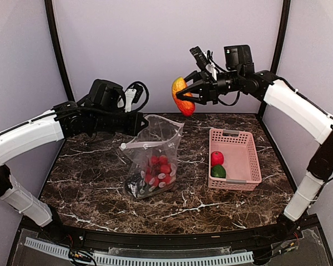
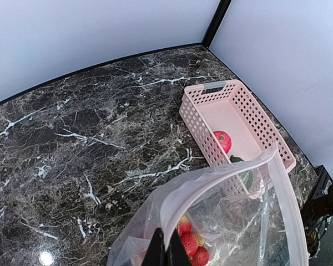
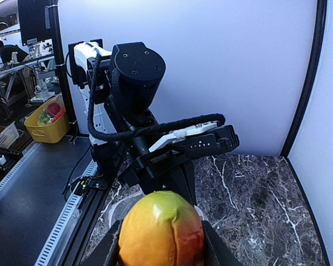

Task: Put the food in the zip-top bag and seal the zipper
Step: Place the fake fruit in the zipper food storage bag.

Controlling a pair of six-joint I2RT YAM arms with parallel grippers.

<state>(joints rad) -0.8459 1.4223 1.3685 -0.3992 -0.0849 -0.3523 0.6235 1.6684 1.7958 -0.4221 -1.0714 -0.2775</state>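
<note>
Top external: upper centre, right gripper (image 1: 187, 99) partly closed around orange fruit (image 1: 180, 93); left of centre, left gripper (image 1: 142, 123) pinched shut on bag (image 1: 156, 158) rim.

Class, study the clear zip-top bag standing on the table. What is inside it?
Inside the zip-top bag sits red fruit, with a dark piece at the bottom. The crinkled plastic blurs both, so exactly what they are, and whether more lies beneath, cannot be told.
</note>
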